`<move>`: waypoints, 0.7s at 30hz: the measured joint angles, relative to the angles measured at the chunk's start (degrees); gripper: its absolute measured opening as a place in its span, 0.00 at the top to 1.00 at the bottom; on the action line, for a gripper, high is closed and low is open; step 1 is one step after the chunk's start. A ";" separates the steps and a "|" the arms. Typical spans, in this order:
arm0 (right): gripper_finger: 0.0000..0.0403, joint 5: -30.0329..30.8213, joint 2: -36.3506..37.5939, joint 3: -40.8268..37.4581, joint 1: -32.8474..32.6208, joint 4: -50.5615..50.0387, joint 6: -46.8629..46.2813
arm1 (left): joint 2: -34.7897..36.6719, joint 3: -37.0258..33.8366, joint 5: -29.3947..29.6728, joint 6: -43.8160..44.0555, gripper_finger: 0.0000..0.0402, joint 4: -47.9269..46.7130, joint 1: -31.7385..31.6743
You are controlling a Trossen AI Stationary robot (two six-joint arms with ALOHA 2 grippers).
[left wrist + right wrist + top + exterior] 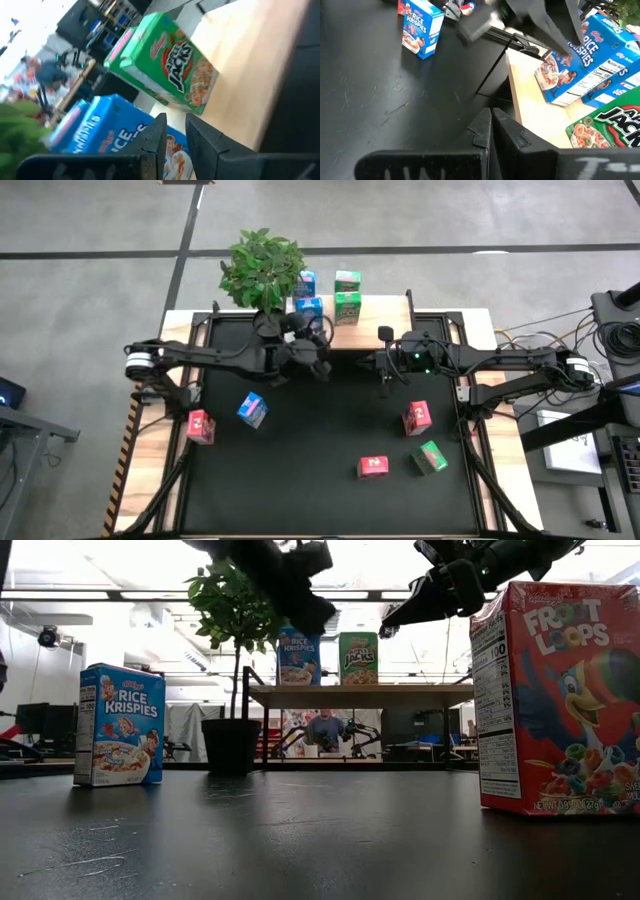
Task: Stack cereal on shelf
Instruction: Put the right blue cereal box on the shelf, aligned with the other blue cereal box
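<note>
The shelf [380, 315] stands at the table's far edge. On it stand two blue cereal boxes [309, 309] [305, 283] and two green ones [347, 308] [348, 280]. My left gripper [175, 137] hovers at the shelf's left end, just in front of the near blue box [100, 132]. It is open by a narrow gap, with nothing between its fingers. My right gripper [490, 125] hangs shut and holds nothing, above the mat before the shelf's right half [385, 370]. On the mat lie a blue box [252, 409], three red ones [200, 425] [417, 418] [373, 467] and a green one [430, 457].
A potted plant [262, 270] stands at the shelf's left end, close behind my left arm. The black mat [320, 430] has free room in its middle, between the loose boxes. Cables and gear [610, 330] lie beyond the table's right edge.
</note>
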State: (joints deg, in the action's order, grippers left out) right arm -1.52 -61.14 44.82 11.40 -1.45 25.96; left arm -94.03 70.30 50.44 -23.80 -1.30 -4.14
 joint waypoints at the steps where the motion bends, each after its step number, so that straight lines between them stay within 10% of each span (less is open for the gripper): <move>1: 0.98 0.00 0.00 0.00 0.00 0.02 0.00 | 0.80 0.04 0.02 -1.00 0.87 -1.26 0.75; 21: 0.98 0.00 0.00 0.00 0.00 0.15 -0.35 | 7.28 -1.44 2.61 9.57 0.87 -26.52 -4.57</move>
State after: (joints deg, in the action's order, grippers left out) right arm -1.52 -61.14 44.82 11.40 -1.30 25.61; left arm -86.74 68.86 53.06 -14.23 -27.81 -8.71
